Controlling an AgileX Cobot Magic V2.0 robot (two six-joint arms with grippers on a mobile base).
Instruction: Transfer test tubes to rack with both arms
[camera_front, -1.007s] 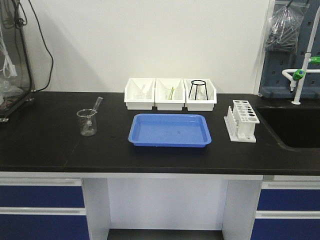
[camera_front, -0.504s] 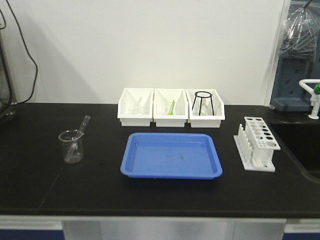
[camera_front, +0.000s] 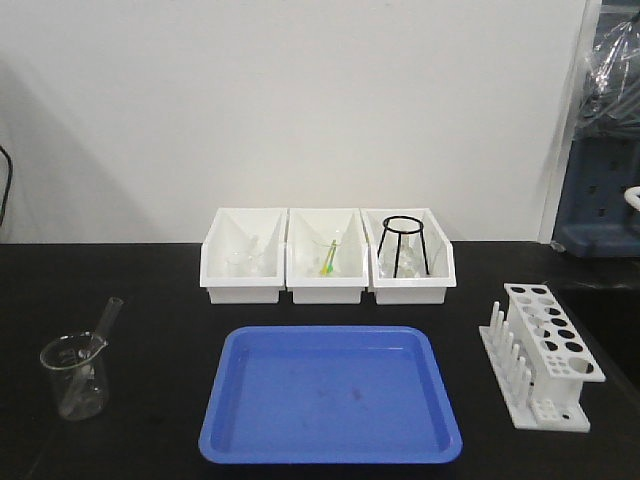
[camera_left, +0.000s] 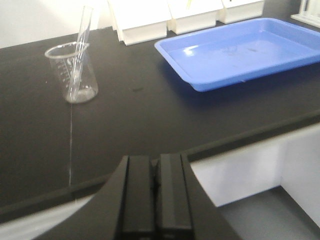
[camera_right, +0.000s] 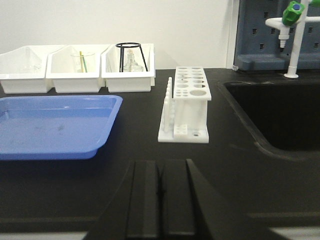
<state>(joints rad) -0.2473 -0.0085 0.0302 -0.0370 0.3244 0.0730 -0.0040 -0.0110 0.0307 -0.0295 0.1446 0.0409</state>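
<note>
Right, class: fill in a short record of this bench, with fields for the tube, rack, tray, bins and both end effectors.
test tube: one seen, leaning in the beaker, far left
rack: far right, no tubes in it
tray: blue, centre, nothing in it
bins: three, white, in a row behind the tray
tripod: black, in the right-hand bin
left end effector: shut, holding nothing
right end effector: shut, holding nothing, pointing towards the rack
</note>
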